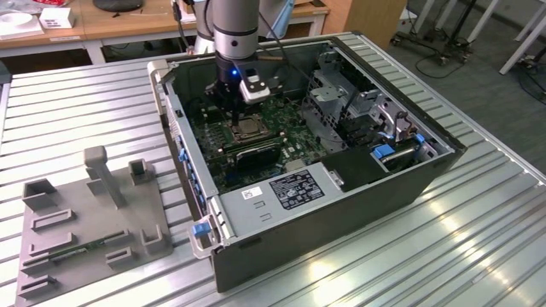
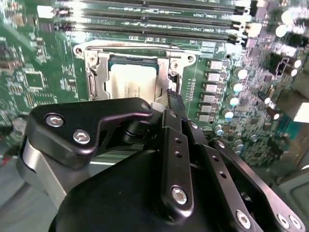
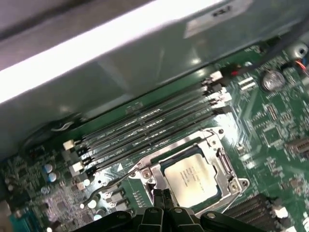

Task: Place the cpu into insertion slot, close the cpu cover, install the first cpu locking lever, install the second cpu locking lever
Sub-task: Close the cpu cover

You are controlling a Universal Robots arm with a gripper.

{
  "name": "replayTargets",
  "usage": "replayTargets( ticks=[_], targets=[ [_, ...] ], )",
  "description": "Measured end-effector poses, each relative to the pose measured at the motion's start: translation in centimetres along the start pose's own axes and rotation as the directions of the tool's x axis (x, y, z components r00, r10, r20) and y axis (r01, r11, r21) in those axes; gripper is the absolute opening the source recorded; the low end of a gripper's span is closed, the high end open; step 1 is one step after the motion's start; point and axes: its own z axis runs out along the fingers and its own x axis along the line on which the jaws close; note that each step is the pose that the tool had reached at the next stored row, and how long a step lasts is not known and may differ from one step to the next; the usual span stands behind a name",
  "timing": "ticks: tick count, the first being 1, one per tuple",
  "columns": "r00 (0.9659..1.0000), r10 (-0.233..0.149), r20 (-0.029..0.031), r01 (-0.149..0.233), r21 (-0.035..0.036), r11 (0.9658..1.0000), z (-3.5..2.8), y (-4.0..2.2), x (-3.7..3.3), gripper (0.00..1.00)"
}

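Looking down, we are seeing the gripper (image 3: 162, 197) pinched narrow right at the rim of the lowered cpu cover (image 3: 226, 164), the cpu (image 3: 195, 176) sitting just beyond its tips.

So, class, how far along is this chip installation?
Done: the chip sits in its socket, cover frame down around it. In hand: the gripper, shut, is at the socket's edge. Left: the levers; I cannot tell whether either is latched.
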Motion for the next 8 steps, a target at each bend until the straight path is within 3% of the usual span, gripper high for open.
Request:
replayTargets(
  ticks=[4, 8],
  targets=[
    [0.9973, -0.074, -0.0009, 0.074, -0.0013, 0.9973, 0.05, 0.00, 0.00, 0.11],
    [0.9894, -0.145, -0.0016, 0.145, -0.0028, 0.9894, 0.10, 0.00, 0.00, 0.11]
  ],
)
